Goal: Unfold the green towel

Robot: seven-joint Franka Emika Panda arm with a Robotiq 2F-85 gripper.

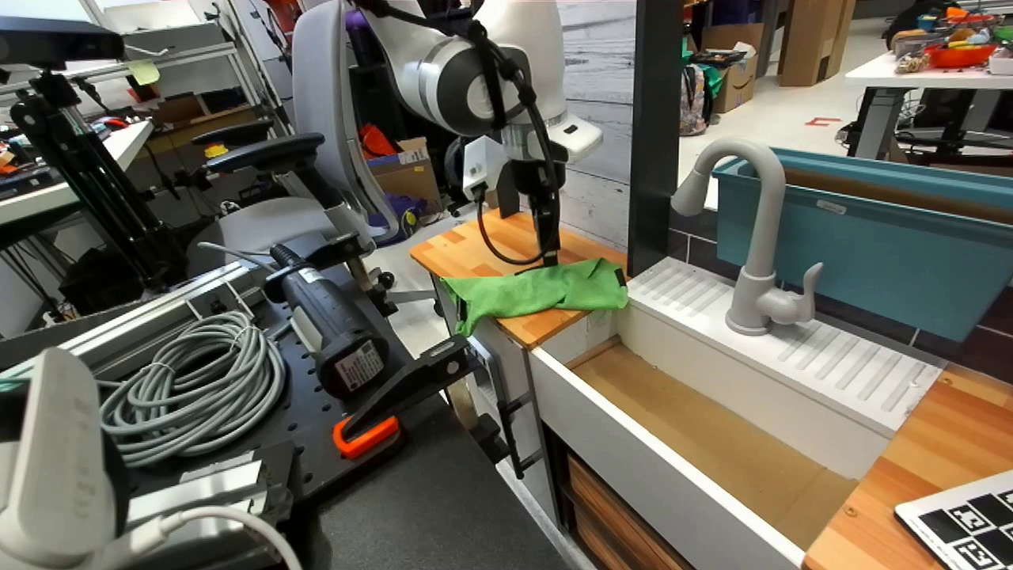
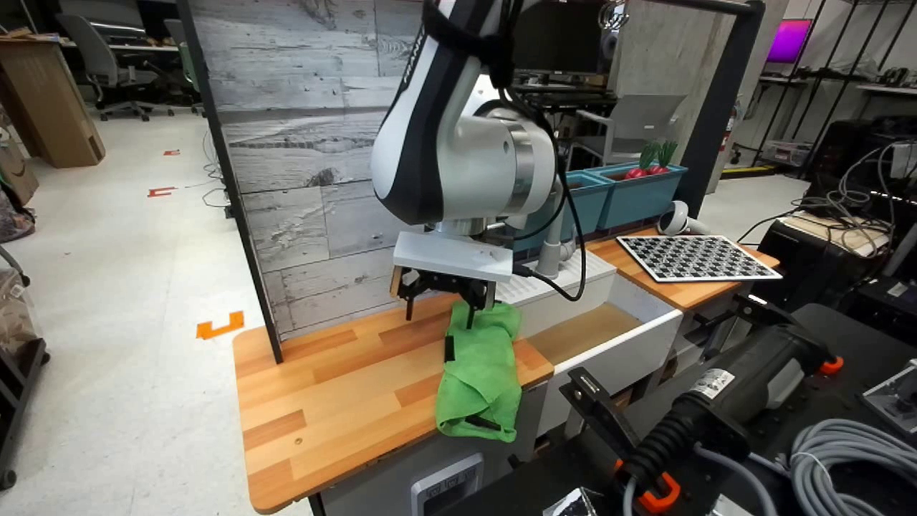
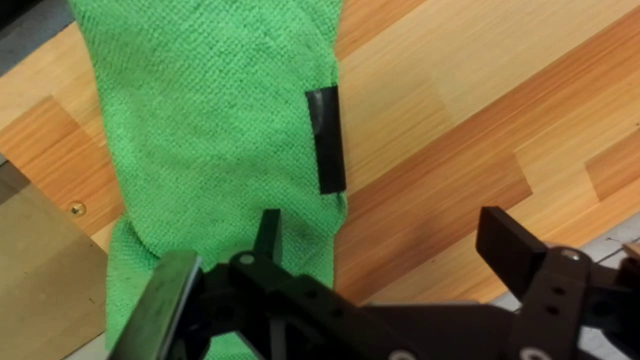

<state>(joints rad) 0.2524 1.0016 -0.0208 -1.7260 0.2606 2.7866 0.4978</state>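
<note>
The green towel (image 1: pixel 546 291) lies folded into a long narrow strip on the wooden counter (image 2: pixel 337 401), beside the sink. Its near end hangs over the counter's front edge in both exterior views; the towel (image 2: pixel 481 373) has small black tape patches. In the wrist view the towel (image 3: pixel 215 125) fills the left half, with a black patch (image 3: pixel 327 140) on its right edge. My gripper (image 3: pixel 382 214) is open and empty, one finger over the towel and one over bare wood. In an exterior view the gripper (image 2: pixel 440 319) is at the towel's far end; whether a fingertip touches cloth is unclear.
The white sink (image 1: pixel 657 475) adjoins the counter, with a grey faucet (image 1: pixel 764 222) and a teal planter (image 1: pixel 855 245) behind it. A grey wood-look panel (image 2: pixel 301 172) stands behind the counter. A black cart (image 1: pixel 427 491) with tools and cable stands in front.
</note>
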